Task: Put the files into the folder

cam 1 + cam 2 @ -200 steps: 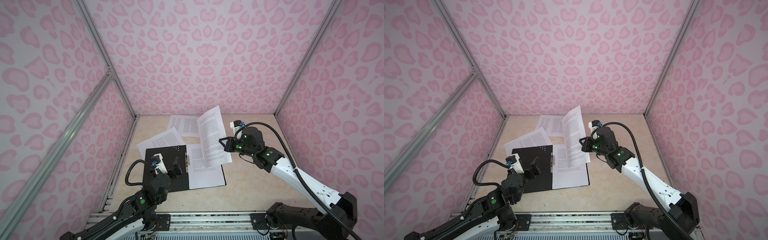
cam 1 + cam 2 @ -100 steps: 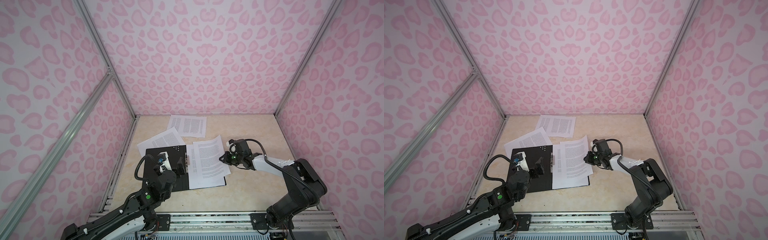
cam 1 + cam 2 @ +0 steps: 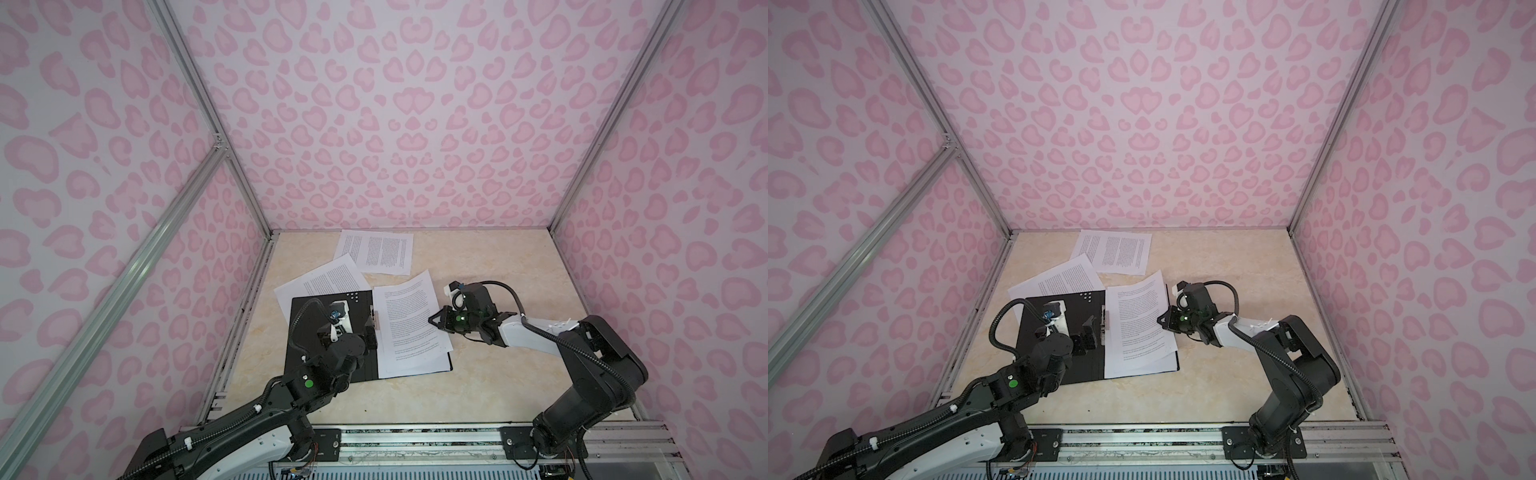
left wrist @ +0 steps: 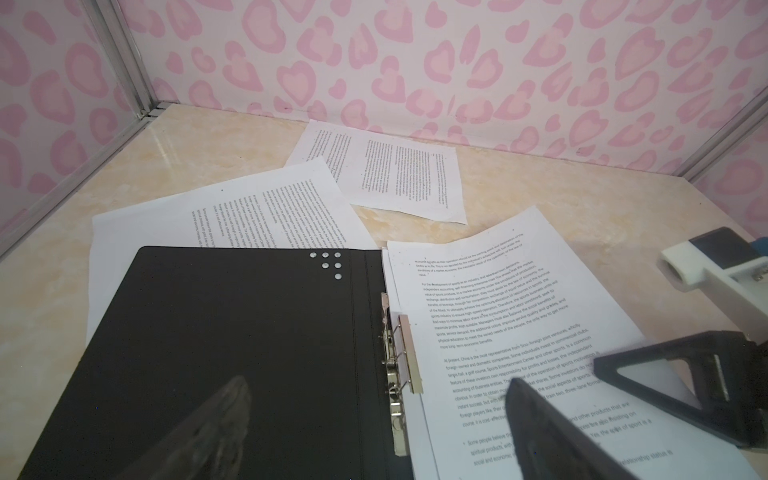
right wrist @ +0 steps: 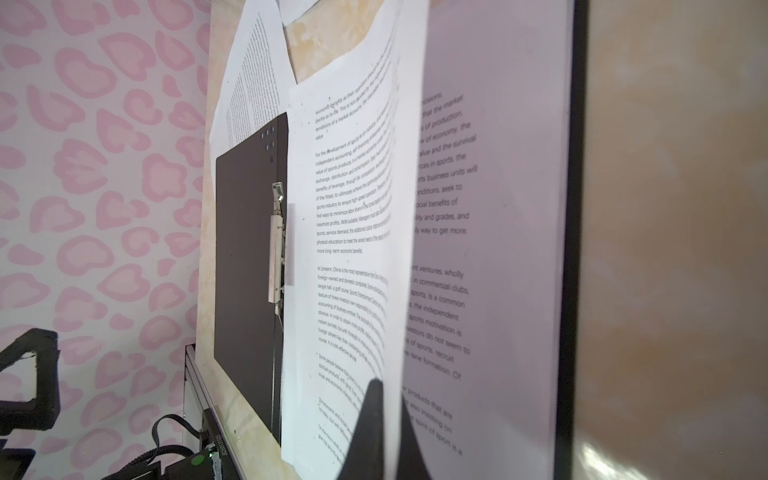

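- Black right gripper (image 3: 432,321) is pinched together on the right-hand edge of the top sheet (image 3: 405,316). The right wrist view shows that edge lifted and curling off the page beneath.
- Top sheet lies skewed over the right half of the open folder (image 4: 228,324). Its far corner sticks out past the folder's far edge.
- Under it, more printed sheets (image 3: 415,363) lie flat and squarer on the same half, inside the folder's dark border.
- Metal clip (image 4: 405,353) runs along the spine, just beside the left edges of those pages.
- Left gripper (image 4: 376,386) hangs above the spine with its fingers wide apart, holding nothing. One finger is over the black left cover, the other over the printed pages.
- Folder lies open, black inside up, on the left-front part of the table (image 3: 498,374).
- Two files lie outside it. The tucked sheet (image 3: 320,282) is partly under the folder's far left corner, and the far sheet (image 3: 376,251) lies flat near the back wall (image 3: 395,124).
- Those two meet at their corners; which one is on top I cannot tell.
- Pink heart-spot pattern on every wall; pale marbled tabletop.
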`<state>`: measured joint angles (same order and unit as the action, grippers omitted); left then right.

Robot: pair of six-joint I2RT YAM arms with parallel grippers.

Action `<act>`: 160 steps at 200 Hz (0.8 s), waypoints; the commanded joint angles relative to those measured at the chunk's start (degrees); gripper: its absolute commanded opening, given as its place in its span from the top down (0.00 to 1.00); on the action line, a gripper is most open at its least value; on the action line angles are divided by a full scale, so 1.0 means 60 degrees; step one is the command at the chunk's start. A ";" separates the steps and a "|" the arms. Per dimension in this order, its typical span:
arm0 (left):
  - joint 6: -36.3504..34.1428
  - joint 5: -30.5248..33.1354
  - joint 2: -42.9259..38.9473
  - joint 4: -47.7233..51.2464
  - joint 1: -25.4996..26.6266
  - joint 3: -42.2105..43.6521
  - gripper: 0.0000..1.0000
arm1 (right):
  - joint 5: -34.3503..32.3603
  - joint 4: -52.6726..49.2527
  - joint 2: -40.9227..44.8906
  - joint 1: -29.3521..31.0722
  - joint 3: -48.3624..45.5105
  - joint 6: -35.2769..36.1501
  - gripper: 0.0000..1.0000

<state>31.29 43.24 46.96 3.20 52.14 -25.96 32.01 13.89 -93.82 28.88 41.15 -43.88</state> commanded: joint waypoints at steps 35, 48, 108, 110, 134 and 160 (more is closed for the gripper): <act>-0.0051 -0.0078 0.0183 -0.0101 -0.0018 -0.0200 0.03 | -0.0103 0.0894 0.0033 0.0113 -0.0446 -0.0716 1.00; -0.0058 -0.0116 0.0187 -0.0103 -0.0033 -0.0200 0.03 | -0.0076 0.1005 0.0004 0.0142 -0.0485 -0.0826 1.00; -0.0073 -0.0172 0.0361 -0.0093 -0.0033 -0.0266 0.03 | -0.0129 0.1383 0.0013 0.0276 -0.0690 -0.1208 1.00; -0.0073 -0.0186 0.0365 -0.0094 -0.0033 -0.0272 0.03 | -0.0137 0.1407 0.0016 0.0296 -0.0709 -0.1222 1.00; -0.0073 -0.0198 0.0385 -0.0087 -0.0033 -0.0281 0.03 | -0.0233 0.1409 0.0007 0.0393 -0.0748 -0.1339 1.00; -0.0079 -0.0205 0.0408 -0.0099 -0.0038 -0.0274 0.03 | -0.0252 0.1548 -0.0037 0.0485 -0.0790 -0.1512 1.00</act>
<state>31.16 41.82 49.23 3.22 51.99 -27.00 31.27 20.71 -93.73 31.46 36.77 -51.66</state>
